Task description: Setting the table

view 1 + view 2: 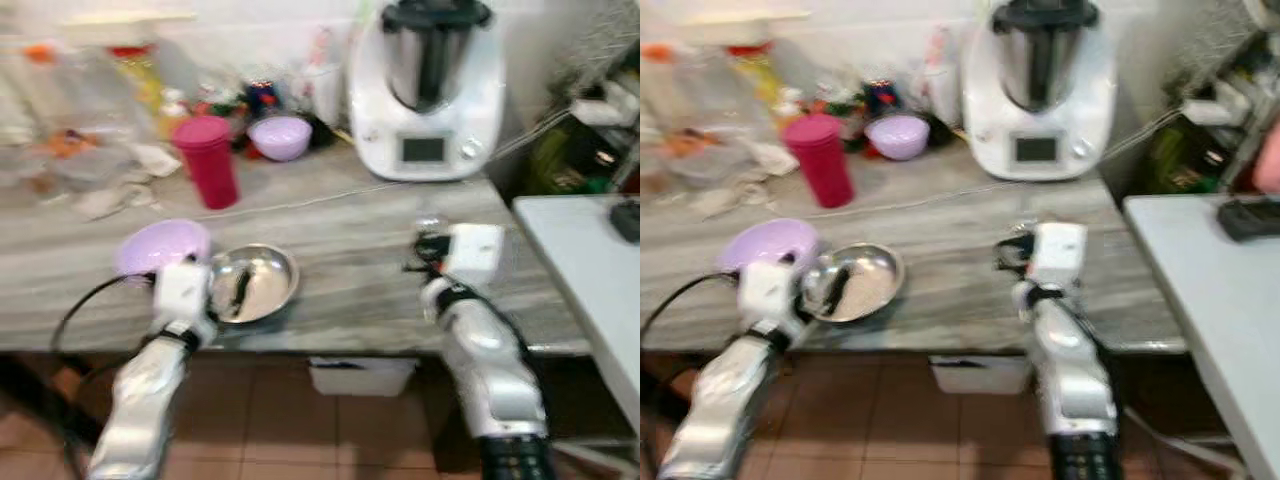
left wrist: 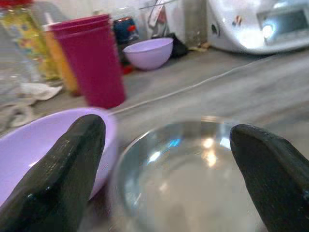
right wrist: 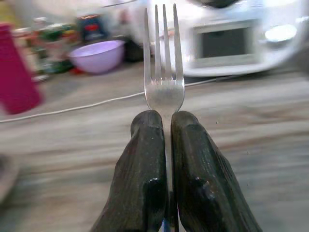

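A steel bowl rests near the counter's front edge, beside a lilac bowl on its left. My left gripper is open, its fingers spread above the two bowls. My right gripper is shut on a metal fork, tines pointing forward, held well above the counter to the right of the bowls.
A magenta tumbler, a second lilac bowl, bottles and clutter stand at the back of the grey counter. A white kitchen machine sits back right. A white table is at the right.
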`<state>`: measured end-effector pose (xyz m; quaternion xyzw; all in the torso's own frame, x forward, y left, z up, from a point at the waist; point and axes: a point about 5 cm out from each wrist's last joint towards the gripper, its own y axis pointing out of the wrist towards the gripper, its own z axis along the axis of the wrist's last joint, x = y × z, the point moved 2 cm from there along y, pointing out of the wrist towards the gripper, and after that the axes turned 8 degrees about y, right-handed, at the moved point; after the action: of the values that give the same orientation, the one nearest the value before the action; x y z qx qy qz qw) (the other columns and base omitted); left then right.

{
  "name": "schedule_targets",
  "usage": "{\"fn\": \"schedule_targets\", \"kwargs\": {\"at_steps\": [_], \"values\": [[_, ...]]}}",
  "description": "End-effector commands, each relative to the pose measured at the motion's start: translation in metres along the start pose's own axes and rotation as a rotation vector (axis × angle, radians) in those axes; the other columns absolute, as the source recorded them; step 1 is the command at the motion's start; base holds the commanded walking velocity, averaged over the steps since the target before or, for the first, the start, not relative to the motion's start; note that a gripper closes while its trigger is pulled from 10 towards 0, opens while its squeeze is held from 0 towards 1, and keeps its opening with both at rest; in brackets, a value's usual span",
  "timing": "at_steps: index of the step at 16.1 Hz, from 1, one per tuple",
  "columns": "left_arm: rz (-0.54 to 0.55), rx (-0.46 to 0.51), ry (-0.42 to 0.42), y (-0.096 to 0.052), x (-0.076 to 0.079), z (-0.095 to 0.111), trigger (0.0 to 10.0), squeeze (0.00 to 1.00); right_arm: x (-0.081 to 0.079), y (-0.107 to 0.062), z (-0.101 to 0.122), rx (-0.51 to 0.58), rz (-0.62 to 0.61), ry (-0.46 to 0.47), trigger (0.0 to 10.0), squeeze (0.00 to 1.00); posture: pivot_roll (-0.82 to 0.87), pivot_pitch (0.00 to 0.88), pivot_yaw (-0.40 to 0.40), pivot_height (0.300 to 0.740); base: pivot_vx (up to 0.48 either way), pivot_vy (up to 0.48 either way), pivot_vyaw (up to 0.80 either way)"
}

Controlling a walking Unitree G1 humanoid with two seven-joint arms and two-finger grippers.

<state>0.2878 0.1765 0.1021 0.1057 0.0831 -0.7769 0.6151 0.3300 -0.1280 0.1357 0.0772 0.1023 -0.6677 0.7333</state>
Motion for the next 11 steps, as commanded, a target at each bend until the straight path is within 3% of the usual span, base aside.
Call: {"fn": "schedule_targets", "kwargs": {"at_steps": [1, 4, 7, 11], "values": [[-0.03, 0.034, 0.004, 0.001, 0.002, 0.008, 10.0, 0.0, -0.002, 0.002, 0.003, -0.004, 0.013, 0.009, 10.0, 0.0, -0.12, 0.015, 0.076, 0.74, 0.0, 0.0, 0.0], [-0.112, 0.017, 0.021, -0.011, 0.005, 0.004, 10.0, 0.0, -0.011, 0.009, -0.001, -0.048, 0.046, 0.08, 10.0, 0.0, -0.12, 0.03, 0.078, 0.74, 0.0, 0.0, 0.0], [-0.255, 0.032, 0.022, -0.021, 0.02, 0.006, 10.0, 0.0, -0.027, 0.021, -0.003, -0.092, 0.085, 0.151, 10.0, 0.0, -0.11, 0.041, 0.084, 0.74, 0.0, 0.0, 0.0], [-0.313, 0.026, 0.021, -0.026, 0.026, 0.004, 10.0, 0.0, -0.041, 0.033, -0.014, -0.184, 0.095, 0.203, 10.0, 0.0, -0.1, 0.045, 0.08, 0.74, 0.0, 0.0, 0.0]]}}
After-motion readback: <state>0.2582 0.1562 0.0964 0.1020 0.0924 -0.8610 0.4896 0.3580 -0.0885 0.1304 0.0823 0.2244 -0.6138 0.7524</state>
